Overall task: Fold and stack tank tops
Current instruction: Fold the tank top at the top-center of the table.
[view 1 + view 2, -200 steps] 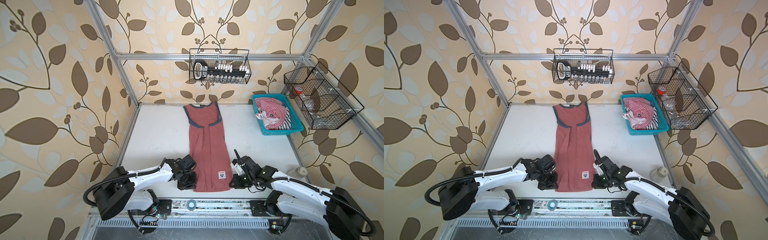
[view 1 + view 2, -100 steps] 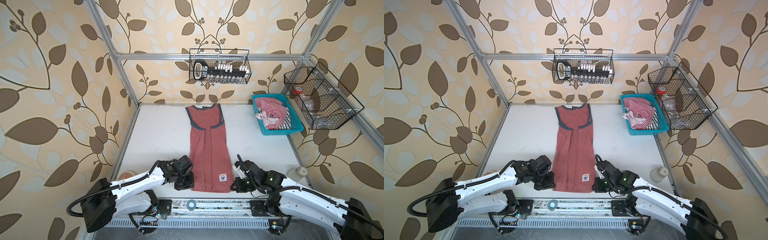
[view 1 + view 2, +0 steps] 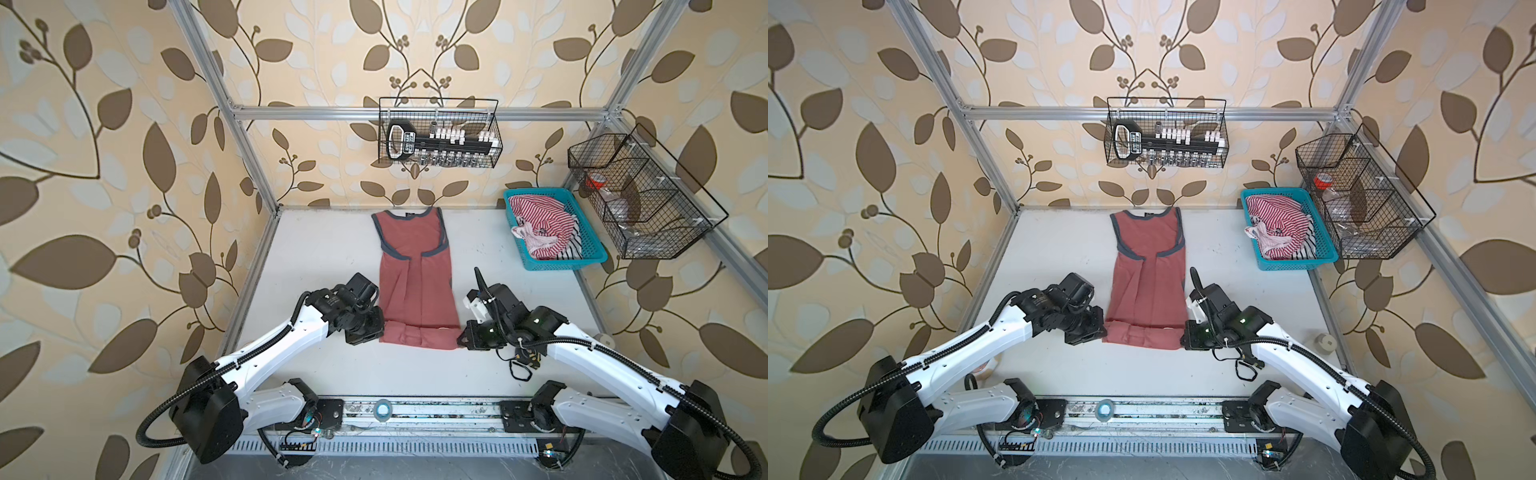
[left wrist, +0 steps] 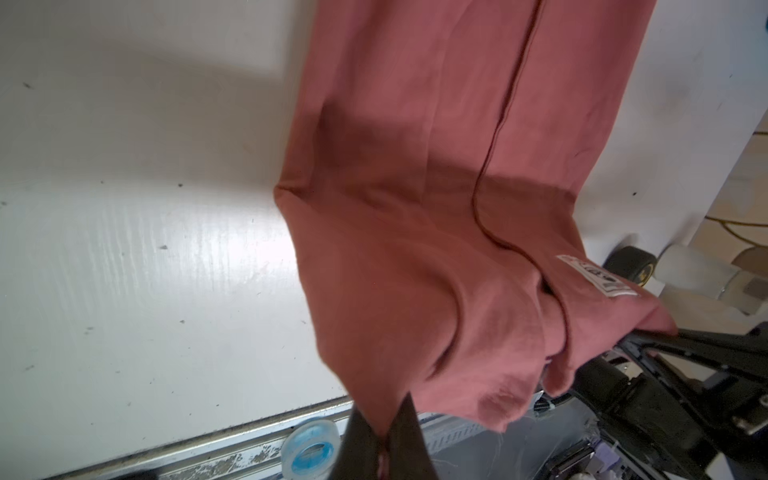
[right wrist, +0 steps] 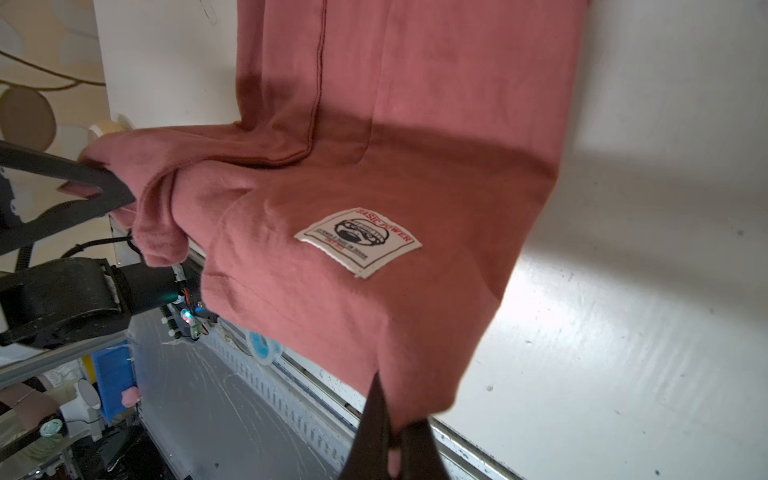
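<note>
Left gripper (image 4: pixel 383 436) pinches one hem corner of the dusty red tank top (image 3: pixel 411 286); right gripper (image 5: pixel 394 434) pinches the other; hem raised off the worktop (image 3: pixel 311 257).

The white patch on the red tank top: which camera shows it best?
The right wrist view: the white patch sits large, face-on, its print readable. The left wrist view shows it small and slanted; in both top views the raised hem hides all but a sliver of it.
</note>
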{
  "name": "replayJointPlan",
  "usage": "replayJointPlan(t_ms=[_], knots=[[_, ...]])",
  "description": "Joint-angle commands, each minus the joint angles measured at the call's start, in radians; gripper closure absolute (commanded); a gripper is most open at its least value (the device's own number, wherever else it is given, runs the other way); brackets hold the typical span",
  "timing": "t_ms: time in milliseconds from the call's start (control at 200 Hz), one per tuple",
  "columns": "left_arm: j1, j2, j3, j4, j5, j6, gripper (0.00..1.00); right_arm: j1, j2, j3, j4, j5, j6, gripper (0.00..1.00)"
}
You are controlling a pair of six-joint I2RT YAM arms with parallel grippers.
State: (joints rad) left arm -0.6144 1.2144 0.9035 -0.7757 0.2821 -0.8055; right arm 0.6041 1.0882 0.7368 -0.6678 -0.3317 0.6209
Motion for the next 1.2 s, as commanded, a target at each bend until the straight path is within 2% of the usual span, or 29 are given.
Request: replayJointPlan(t_ms=[0, 255, 520, 755, 1195], knots=[[0.027, 0.070, 0.109, -0.048, 0.015, 0.117, 1.00, -0.046, 0.050, 0.063, -0.032, -0.048, -0.088, 1.00], [0.154, 0.270, 0.296, -0.077, 0.075, 0.249, 1.00, -0.190, 0.224, 0.223, -0.047, -0.121, -0.207, 1.00], [0.256, 0.439, 0.475, -0.092, 0.129, 0.320, 1.00, -0.275, 0.403, 0.380, -0.032, -0.171, -0.267, 1.00], [0.295, 0.599, 0.630, -0.136, 0.164, 0.373, 1.00, -0.317, 0.541, 0.495, -0.036, -0.210, -0.297, 1.00], [0.353, 0.783, 0.829, -0.175, 0.201, 0.407, 1.00, -0.366, 0.745, 0.665, -0.010, -0.251, -0.296, 1.00]])
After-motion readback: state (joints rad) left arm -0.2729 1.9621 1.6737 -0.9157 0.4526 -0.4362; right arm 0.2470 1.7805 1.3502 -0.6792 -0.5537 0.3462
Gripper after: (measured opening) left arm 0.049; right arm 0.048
